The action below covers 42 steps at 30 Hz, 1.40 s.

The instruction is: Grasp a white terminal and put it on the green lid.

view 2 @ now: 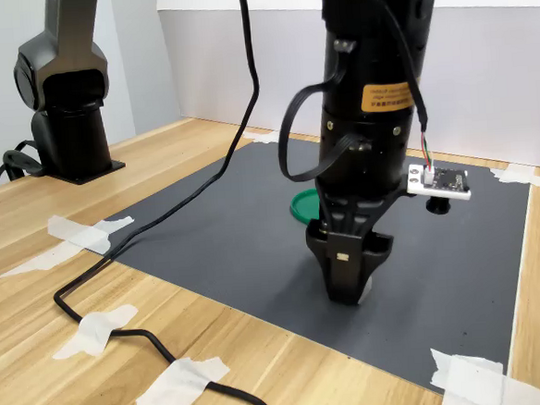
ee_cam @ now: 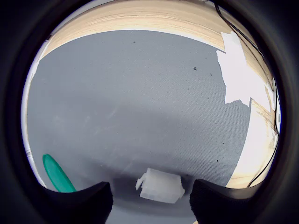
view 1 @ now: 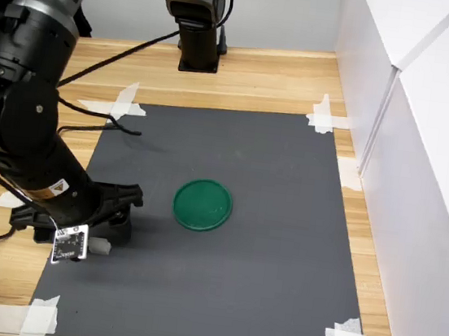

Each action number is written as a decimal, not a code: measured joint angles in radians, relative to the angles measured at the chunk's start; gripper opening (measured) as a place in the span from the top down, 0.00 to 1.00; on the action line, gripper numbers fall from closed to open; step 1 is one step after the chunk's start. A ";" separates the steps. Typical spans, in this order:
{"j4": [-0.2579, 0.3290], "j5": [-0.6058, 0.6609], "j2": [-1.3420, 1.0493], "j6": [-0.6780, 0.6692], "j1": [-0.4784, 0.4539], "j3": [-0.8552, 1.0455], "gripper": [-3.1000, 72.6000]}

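Observation:
The white terminal (ee_cam: 160, 186) lies on the dark grey mat (view 1: 264, 247), a small ridged block. In the wrist view it sits between my two black fingertips (ee_cam: 88, 201), close to one and with a gap to the other. My gripper (ee_cam: 150, 187) is open and lowered to the mat around it. In the first exterior view the gripper (view 1: 110, 234) is near the mat's left edge, with a pale bit of the terminal (view 1: 100, 245) beside it. The green lid (view 1: 202, 205) lies flat at mid-mat, to the right of the gripper. Its edge (ee_cam: 57, 173) also shows in the wrist view, and partly behind the arm (view 2: 304, 205).
White tape (view 1: 117, 104) holds the mat's corners to the wooden table (view 1: 260, 74). A black cable (view 2: 101, 302) trails over the wood and mat. The arm's base (view 1: 198, 50) stands at the back. White walls (view 1: 422, 159) close the first exterior view's right.

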 joint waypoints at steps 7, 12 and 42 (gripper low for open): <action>0.003 -0.026 0.005 -0.002 0.000 0.000 0.03; 0.003 -0.036 0.005 -0.008 0.000 0.000 0.07; 0.004 0.007 -0.193 -0.017 0.120 0.135 0.54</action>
